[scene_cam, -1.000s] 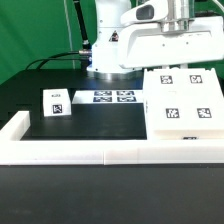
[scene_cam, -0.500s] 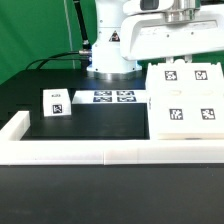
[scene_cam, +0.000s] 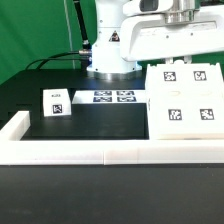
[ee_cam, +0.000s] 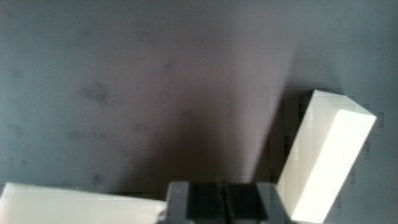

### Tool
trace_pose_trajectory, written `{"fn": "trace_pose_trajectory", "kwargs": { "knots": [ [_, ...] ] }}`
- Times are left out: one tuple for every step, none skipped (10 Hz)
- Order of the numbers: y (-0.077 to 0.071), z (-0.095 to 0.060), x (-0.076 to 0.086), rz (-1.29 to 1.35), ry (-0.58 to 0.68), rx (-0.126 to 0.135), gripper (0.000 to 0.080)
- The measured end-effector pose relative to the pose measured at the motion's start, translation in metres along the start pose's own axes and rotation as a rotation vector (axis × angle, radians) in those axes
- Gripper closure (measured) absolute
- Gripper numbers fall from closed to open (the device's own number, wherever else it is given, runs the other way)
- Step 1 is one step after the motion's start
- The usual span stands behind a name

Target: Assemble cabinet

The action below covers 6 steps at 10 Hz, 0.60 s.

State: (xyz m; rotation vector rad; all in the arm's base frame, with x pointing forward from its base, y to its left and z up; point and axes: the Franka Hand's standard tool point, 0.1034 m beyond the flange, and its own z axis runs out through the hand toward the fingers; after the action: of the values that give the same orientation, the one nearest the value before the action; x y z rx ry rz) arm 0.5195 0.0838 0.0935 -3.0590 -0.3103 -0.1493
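White tagged cabinet box [scene_cam: 185,100], beside the marker board [scene_cam: 113,97], looks stiff, smooth, likely light, best pinched across a thin wall; gripper [ee_cam: 222,203] is shut, holding nothing.

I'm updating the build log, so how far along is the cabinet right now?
Done: the large white box stands as one piece at the exterior view's right, four tags showing. In hand: nothing visible; the gripper hovers above the dark mat, fully shut. Left: the small tagged block stands apart at the exterior view's left, not yet joined to the box.
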Motion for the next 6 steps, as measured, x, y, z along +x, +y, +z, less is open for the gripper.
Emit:
{"fn": "trace_pose_trajectory", "kwargs": {
  "knots": [
    [0.000,-0.008,0.006,0.000,-0.007,0.004,0.0796],
    [0.000,-0.013,0.010,0.001,-0.018,0.008,0.0796],
    [0.000,-0.017,0.014,0.002,-0.029,0.012,0.0796],
    [0.001,-0.021,0.017,0.002,-0.031,0.013,0.0796],
    [0.001,-0.022,0.019,0.002,-0.035,0.015,0.0796],
    [0.000,-0.021,0.017,0.002,-0.039,0.015,0.0796]
  ]
}}
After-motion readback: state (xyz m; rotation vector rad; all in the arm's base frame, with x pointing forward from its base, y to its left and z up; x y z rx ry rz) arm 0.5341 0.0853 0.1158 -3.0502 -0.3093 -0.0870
